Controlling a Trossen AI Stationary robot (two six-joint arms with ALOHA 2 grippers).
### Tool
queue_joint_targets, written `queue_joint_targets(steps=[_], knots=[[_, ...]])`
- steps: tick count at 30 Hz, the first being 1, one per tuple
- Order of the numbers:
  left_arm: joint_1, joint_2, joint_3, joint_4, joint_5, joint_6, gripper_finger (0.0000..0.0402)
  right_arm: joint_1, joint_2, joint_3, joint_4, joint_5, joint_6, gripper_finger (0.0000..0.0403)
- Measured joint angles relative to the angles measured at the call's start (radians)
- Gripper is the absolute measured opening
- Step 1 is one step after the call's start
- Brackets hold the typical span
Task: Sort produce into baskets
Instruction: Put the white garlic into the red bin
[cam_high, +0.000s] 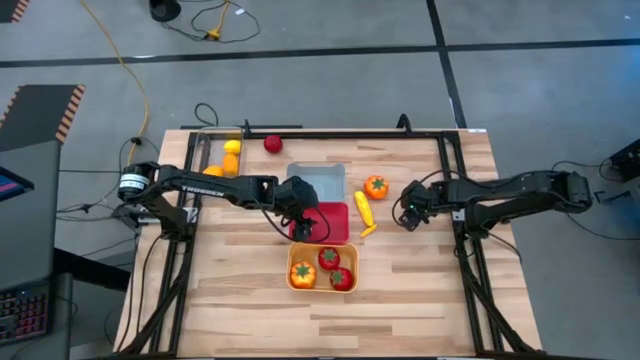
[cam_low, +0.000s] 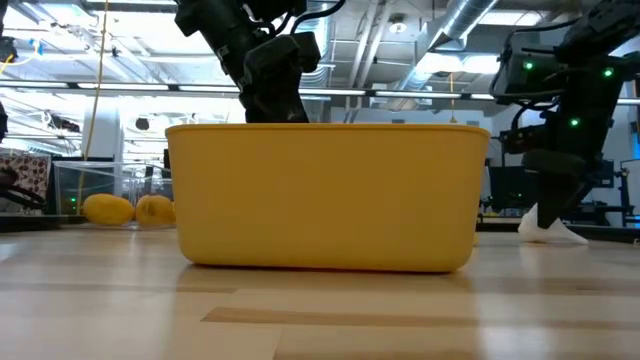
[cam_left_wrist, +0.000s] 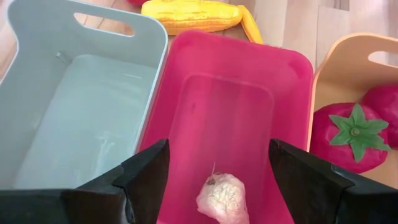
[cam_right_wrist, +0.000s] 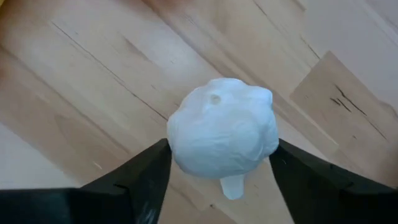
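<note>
Left gripper jaws spread wide over the red tub, a white garlic bulb lying loose inside it between them. Right gripper, out beyond the red tub past the long yellow piece, straddles a second garlic bulb; whether it's squeezing, I can't tell. Looks light, bumpy, probably hard plastic: pinch across the fat middle.

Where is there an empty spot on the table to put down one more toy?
The bare wood below the orange tub is widest. More lies between the left table edge and the red tub. The blue-grey tub looks empty. It is crowded between the tubs and the right gripper, where the long yellow piece and orange green-stemmed toy lie.
</note>
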Motion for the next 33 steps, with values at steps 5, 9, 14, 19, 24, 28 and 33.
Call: queue_joint_targets(steps=[5, 9, 14, 19, 24, 28, 33], knots=[[0.000, 0.000, 0.000, 0.000, 0.000, 0.022, 0.0261, 0.000, 0.000, -0.007, 0.032, 0.004, -0.001, 0.0259], [0.000, 0.000, 0.000, 0.000, 0.000, 0.026, 0.0261, 0.000, 0.000, -0.007, 0.057, 0.003, -0.001, 0.0241], [0.004, -0.008, 0.000, 0.000, -0.001, 0.026, 0.0261, 0.000, 0.000, -0.003, 0.082, -0.007, -0.001, 0.0234], [0.027, -0.021, 0.032, -0.048, -0.003, 0.042, 0.0261, 0.000, 0.000, 0.032, 0.082, -0.010, -0.023, 0.0233], [0.050, -0.028, 0.103, -0.120, -0.004, 0.102, 0.0261, 0.002, 0.000, 0.104, 0.081, -0.014, -0.046, 0.0232], [0.070, -0.028, 0.153, -0.170, -0.003, 0.139, 0.0261, 0.021, 0.000, 0.185, 0.089, -0.014, -0.054, 0.0232], [0.098, -0.029, 0.196, -0.204, -0.015, 0.187, 0.0261, 0.083, -0.001, 0.235, 0.240, -0.015, -0.094, 0.0232]])
